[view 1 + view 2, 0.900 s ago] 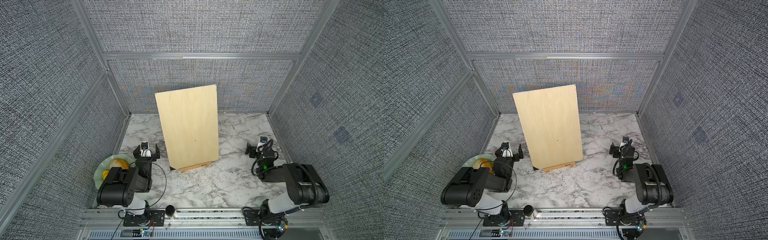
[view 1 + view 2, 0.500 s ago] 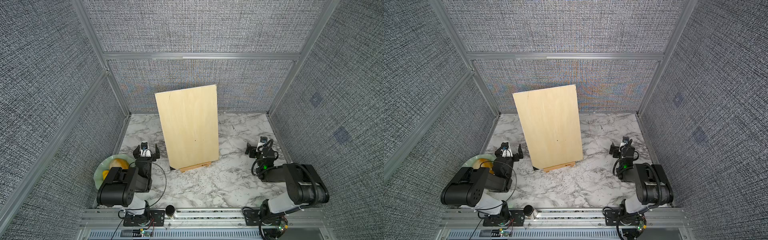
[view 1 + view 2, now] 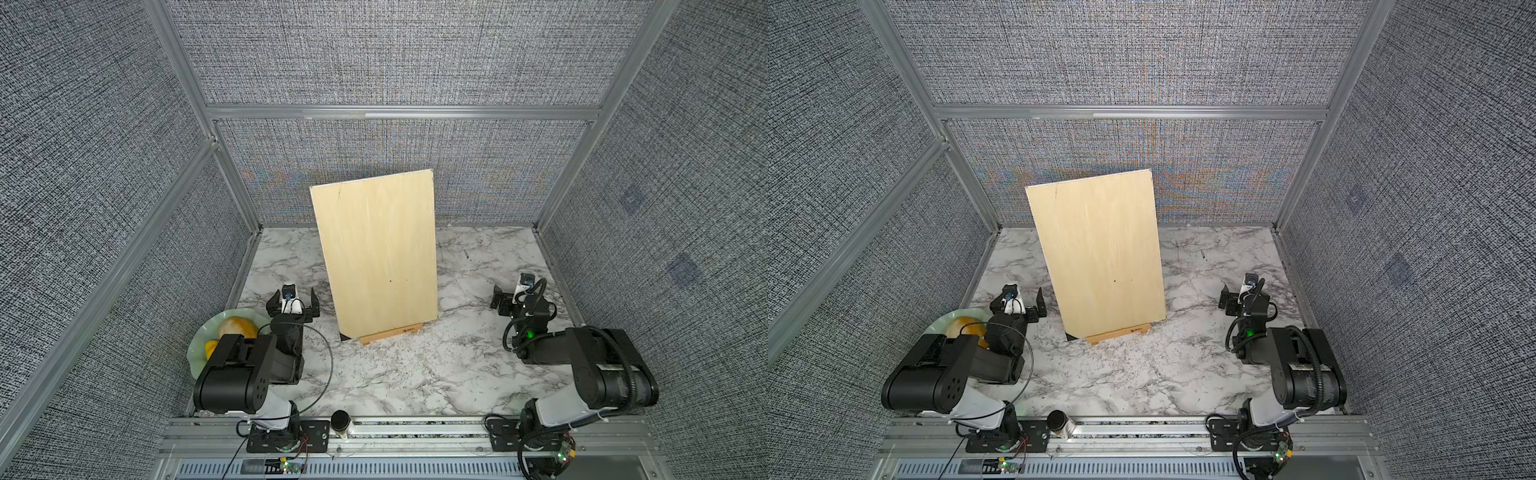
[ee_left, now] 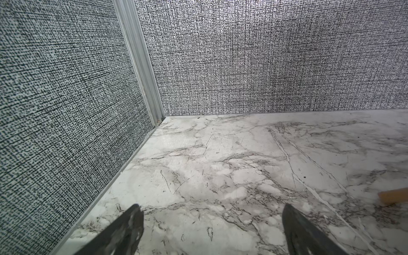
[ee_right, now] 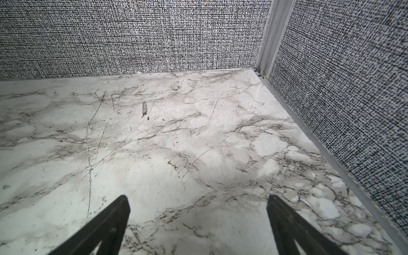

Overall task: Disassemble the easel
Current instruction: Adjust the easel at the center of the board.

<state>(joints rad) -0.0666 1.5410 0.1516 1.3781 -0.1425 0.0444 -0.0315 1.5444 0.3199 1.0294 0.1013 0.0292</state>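
Jaws spread wide and empty, the left gripper and right gripper sit low over the table, flanking the easel, which props 1 board.

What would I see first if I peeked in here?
A big pale board stands in the middle of the table, propped on a small easel whose ledge peeks out below. On either side, the left gripper and right gripper are open. A green plate of fruit sits by the left one.
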